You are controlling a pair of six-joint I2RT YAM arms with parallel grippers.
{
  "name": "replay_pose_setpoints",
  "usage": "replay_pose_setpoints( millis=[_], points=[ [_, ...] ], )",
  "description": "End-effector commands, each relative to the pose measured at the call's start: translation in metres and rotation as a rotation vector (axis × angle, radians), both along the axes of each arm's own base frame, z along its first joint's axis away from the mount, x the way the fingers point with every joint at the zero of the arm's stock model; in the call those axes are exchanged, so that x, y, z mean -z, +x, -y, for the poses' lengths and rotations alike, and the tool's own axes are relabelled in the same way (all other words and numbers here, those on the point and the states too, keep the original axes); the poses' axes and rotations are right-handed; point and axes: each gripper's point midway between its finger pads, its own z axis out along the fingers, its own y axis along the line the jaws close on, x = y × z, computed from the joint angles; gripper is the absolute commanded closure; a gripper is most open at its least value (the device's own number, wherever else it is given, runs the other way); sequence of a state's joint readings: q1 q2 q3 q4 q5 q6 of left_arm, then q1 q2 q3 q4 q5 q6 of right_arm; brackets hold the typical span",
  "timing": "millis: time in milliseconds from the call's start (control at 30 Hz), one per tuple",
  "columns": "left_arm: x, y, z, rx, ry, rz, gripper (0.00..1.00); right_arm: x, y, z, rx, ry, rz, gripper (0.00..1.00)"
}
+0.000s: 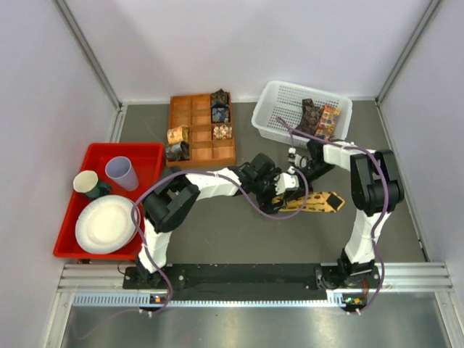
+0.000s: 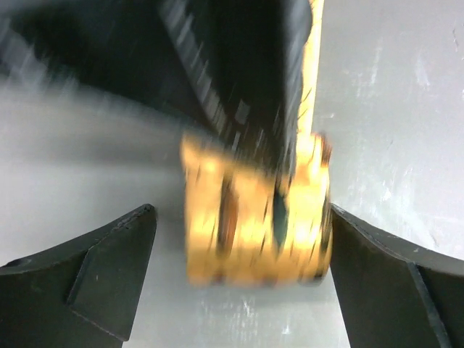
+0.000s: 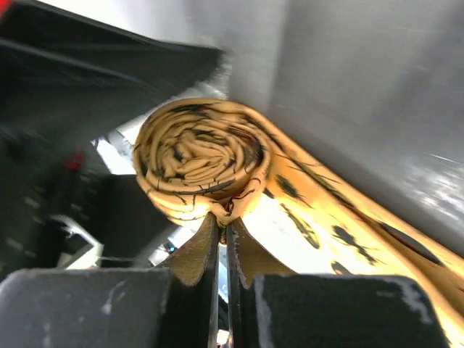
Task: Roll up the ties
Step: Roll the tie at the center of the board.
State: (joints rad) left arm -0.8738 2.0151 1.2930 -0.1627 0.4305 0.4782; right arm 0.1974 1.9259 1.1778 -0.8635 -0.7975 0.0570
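The golden-yellow tie with dark markings (image 1: 316, 202) lies at mid table, its wide end pointing right. Its narrow part is wound into a roll (image 3: 196, 161) whose spiral end faces the right wrist camera. My right gripper (image 3: 224, 217) is shut on a fold of fabric at the roll's edge. My left gripper (image 2: 243, 268) is open, its fingers (image 2: 109, 268) either side of the roll (image 2: 255, 217), the right one against it. In the top view both grippers (image 1: 286, 181) meet over the roll, which is mostly hidden. Several rolled ties (image 1: 220, 107) sit in the tray.
The orange-brown compartment tray (image 1: 194, 152) stands at the back centre. The white mesh basket (image 1: 279, 109) at the back right holds dark and multicoloured ties (image 1: 319, 116). A red bin (image 1: 148, 156) on the left holds a plate, a cup and a mug.
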Motion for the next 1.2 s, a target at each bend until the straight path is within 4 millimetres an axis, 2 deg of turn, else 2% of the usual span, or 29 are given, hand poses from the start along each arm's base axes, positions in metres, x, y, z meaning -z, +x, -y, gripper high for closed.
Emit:
replay_pose_setpoints(
  millis=[0,67,100,133,167,200,233,300,400,467,533,600,633,767,833,867,900,967,1100,1167],
  points=[
    [-0.024,-0.006,-0.011,-0.054,-0.072,-0.071,0.01,0.033,0.016,0.027,-0.002,-0.176,0.091,1.0],
    [-0.041,0.002,-0.01,-0.106,-0.11,-0.041,0.01,0.035,0.018,0.028,0.0,-0.189,0.095,1.0],
    [-0.063,0.01,-0.008,-0.134,-0.167,0.01,0.01,0.035,0.019,0.029,0.001,-0.195,0.094,1.0],
    [-0.074,0.015,-0.01,-0.172,-0.188,0.029,0.01,0.037,0.019,0.031,0.001,-0.207,0.097,1.0],
    [-0.086,0.015,-0.011,-0.172,-0.218,0.042,0.01,0.037,0.02,0.032,-0.002,-0.211,0.101,1.0],
    [-0.105,0.013,-0.019,-0.173,-0.275,0.078,0.01,0.037,0.02,0.032,-0.002,-0.217,0.104,1.0],
    [-0.128,0.017,-0.014,-0.164,-0.368,0.14,0.01,0.038,0.021,0.034,-0.005,-0.229,0.108,1.0],
    [-0.151,0.003,-0.014,-0.115,-0.515,0.2,0.01,0.039,0.022,0.037,-0.004,-0.242,0.112,1.0],
    [-0.146,-0.015,-0.013,-0.067,-0.519,0.111,0.01,0.041,0.024,0.038,0.004,-0.257,0.114,1.0],
    [-0.12,-0.025,-0.01,0.017,-0.439,0.042,0.01,0.041,0.027,0.039,0.005,-0.265,0.124,1.0],
    [-0.122,-0.017,-0.002,0.014,-0.456,0.039,0.01,0.043,0.03,0.04,0.01,-0.278,0.127,1.0],
    [-0.106,-0.021,0.001,0.055,-0.474,0.031,0.01,0.044,0.029,0.042,0.008,-0.293,0.125,1.0],
    [-0.105,-0.022,0.004,0.073,-0.501,0.046,0.01,0.044,0.03,0.043,0.008,-0.297,0.125,1.0],
    [-0.087,-0.012,0.016,0.103,-0.564,0.102,0.02,0.048,0.029,0.046,0.0,-0.314,0.112,1.0],
    [-0.083,-0.01,0.018,0.112,-0.584,0.127,0.04,0.049,0.029,0.046,-0.003,-0.318,0.105,1.0],
    [-0.075,-0.011,0.019,0.112,-0.592,0.122,0.05,0.05,0.03,0.046,-0.007,-0.318,0.107,1.0],
    [-0.08,-0.006,0.023,0.099,-0.629,0.144,0.06,0.049,0.031,0.045,-0.007,-0.316,0.108,1.0],
    [-0.071,0.0,0.026,0.074,-0.638,0.14,0.07,0.051,0.03,0.045,-0.013,-0.313,0.096,1.0],
    [-0.07,0.011,0.033,0.028,-0.687,0.161,0.05,0.052,0.029,0.044,-0.023,-0.308,0.088,1.0],
    [-0.067,0.006,0.04,0.071,-0.686,0.134,0.02,0.053,0.029,0.044,-0.027,-0.306,0.08,1.0]
  ],
)
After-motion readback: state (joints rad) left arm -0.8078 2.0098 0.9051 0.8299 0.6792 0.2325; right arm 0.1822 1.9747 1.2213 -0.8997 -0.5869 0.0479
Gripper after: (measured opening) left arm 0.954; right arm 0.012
